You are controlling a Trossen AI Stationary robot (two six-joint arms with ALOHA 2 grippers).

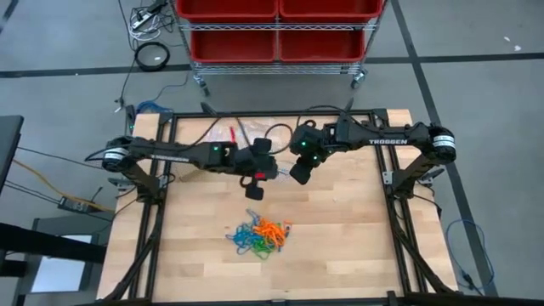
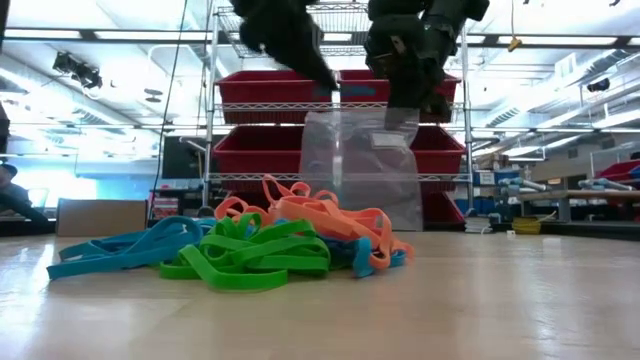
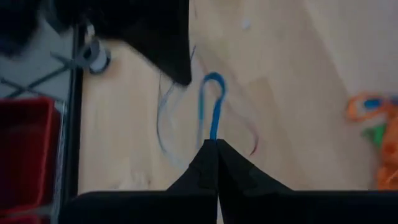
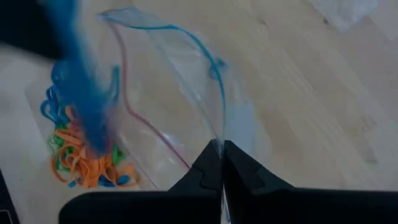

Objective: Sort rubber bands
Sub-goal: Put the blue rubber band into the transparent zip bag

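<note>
Tangled pile of thin orange, blue and green rubber bands (image 1: 259, 238) on the pale wooden table (image 1: 357, 246), toward its front edge.

Behind the pile, above mid-table, the left gripper (image 3: 217, 146) pinches one blue elastic loop (image 3: 212, 106); beside it the right gripper (image 4: 222, 149), fingers pressed together, holds up a clear, floppy plastic bag (image 2: 362, 165). Red bins (image 1: 276, 25) stand beyond the back edge.
</note>
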